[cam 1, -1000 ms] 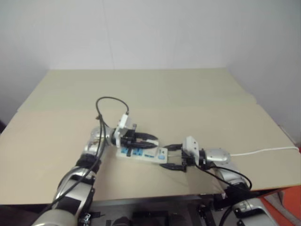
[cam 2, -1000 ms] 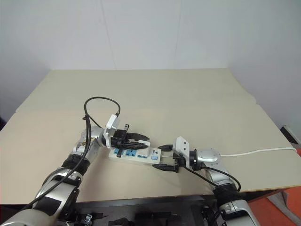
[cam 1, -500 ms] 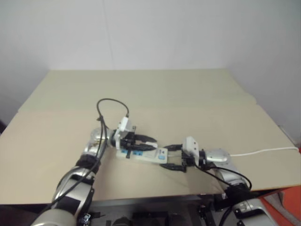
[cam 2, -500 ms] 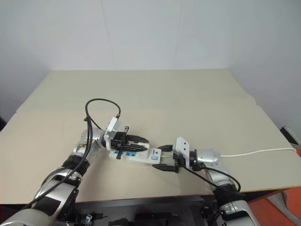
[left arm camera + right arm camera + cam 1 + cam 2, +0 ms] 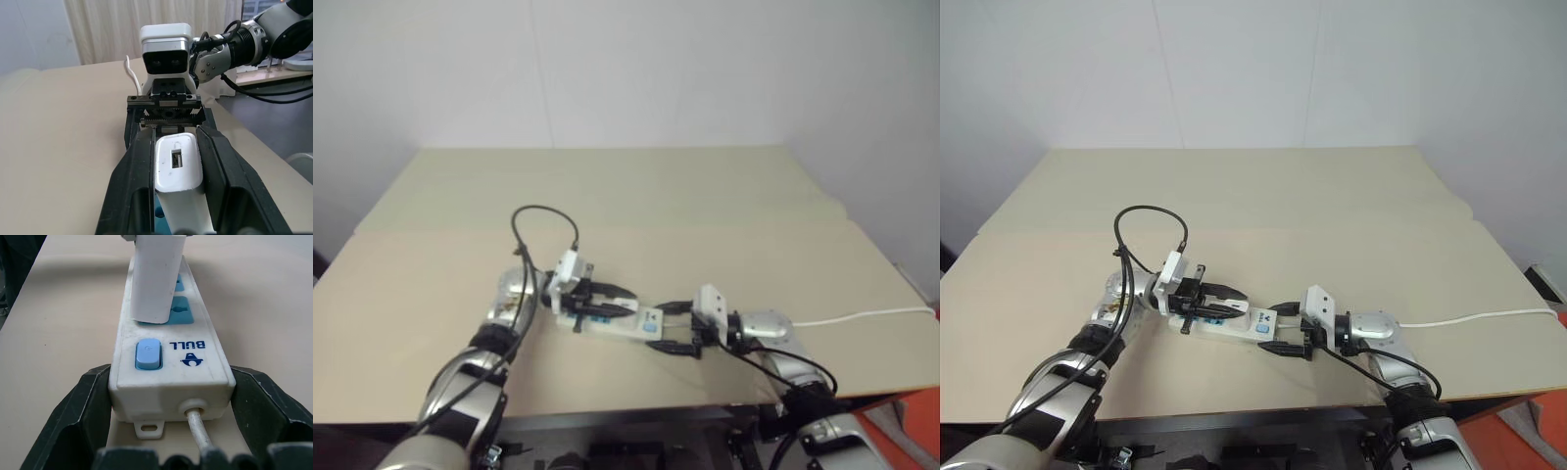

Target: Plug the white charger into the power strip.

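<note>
Your left gripper has its fingers clamped on the white charger, standing on a blue socket of the power strip, whose switch end sits between your right gripper's spread fingers.

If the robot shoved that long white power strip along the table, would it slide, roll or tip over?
The power strip looks flat and low, so it would probably slide rather than roll or tip. Its hard plastic shell likely stays stiff, not bending. The right gripper brackets its switch end, which should keep it from skidding while the left gripper presses the white charger down.
</note>
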Controlling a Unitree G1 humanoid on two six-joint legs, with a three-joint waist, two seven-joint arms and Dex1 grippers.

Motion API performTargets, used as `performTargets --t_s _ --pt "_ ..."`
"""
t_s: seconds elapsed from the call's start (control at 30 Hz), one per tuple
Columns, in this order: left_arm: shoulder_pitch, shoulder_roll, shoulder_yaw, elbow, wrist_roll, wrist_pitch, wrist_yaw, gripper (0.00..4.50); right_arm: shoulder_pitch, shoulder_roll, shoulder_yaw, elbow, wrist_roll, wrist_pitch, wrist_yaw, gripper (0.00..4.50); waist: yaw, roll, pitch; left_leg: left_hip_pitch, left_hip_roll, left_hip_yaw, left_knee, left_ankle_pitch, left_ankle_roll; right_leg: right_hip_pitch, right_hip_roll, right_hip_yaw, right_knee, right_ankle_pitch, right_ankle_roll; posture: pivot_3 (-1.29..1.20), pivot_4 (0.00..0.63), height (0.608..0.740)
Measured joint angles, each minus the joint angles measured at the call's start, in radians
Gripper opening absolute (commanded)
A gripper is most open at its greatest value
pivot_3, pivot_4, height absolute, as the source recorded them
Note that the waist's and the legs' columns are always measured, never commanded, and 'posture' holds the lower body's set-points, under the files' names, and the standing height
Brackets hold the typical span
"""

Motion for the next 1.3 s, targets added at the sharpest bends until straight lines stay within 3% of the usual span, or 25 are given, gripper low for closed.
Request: performTargets --t_s 0.47,0.73,1.1,1.3 --pt "-0.020 0.016 -0.050 0.017 0.007 -0.050 0.000 0.99 0.005 0.000 0.003 0.001 -0.008 0.000 -0.006 3.42 0.001 0.000 -0.009 0.001 0.000 0.000 -0.001 -0.001 0.001 0.001 0.000 0.000 -0.001 0.000 0.000 0.00 0.150 0.740" --pt "-0.024 0.011 -0.042 0.029 0.037 -0.049 0.000 0.99 0.010 0.003 0.009 0.004 -0.016 0.000 -0.020 3.42 0.001 0.000 -0.012 0.013 0.000 0.001 -0.005 -0.002 0.003 0.013 0.000 0.000 -0.005 -0.001 0.000 0.00 0.150 0.740" --pt "-0.008 0.027 0.018 0.112 0.110 0.025 0.000 4.48 0.023 0.001 0.010 -0.005 -0.004 -0.003 -0.010 3.42 -0.003 -0.001 -0.014 0.011 0.000 0.000 -0.008 -0.002 0.003 0.011 0.000 0.000 -0.006 -0.002 0.000 0.00 0.150 0.740" --pt "0.011 0.042 0.005 0.070 0.082 0.062 0.000 4.48 0.021 0.002 0.010 -0.005 -0.005 -0.003 -0.009 3.42 -0.004 -0.001 -0.014 0.011 0.000 -0.001 -0.008 -0.002 0.003 0.010 0.000 0.000 -0.006 -0.002 0.000 0.00 0.150 0.740"
